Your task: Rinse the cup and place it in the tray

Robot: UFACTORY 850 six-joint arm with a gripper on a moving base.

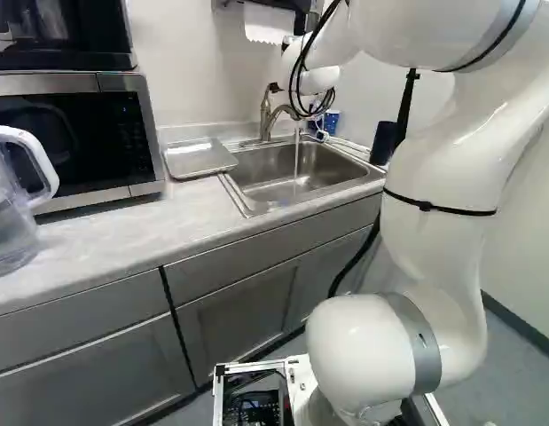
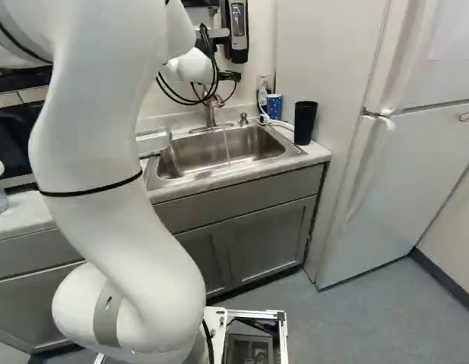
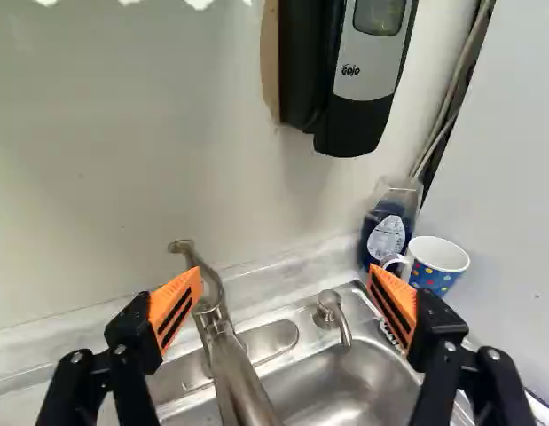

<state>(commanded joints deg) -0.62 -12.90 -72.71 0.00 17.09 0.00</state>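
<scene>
Orange-padded gripper (image 3: 286,275): wide open, 0 held, prob. so I can straddle the blue cup (image 3: 436,266) at the sink's (image 2: 196,153) 1 o'clock. Water (image 1: 297,160) runs for rinsing; tray (image 1: 199,158) at 9 o'clock, prob. for draining.

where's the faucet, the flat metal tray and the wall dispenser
faucet (image 3: 238,380): wrist view, on the thick metal spout
metal tray (image 1: 199,158): left base view, on its bare flat middle
wall dispenser (image 3: 370,60): wrist view, on its grey front, below the window
</scene>
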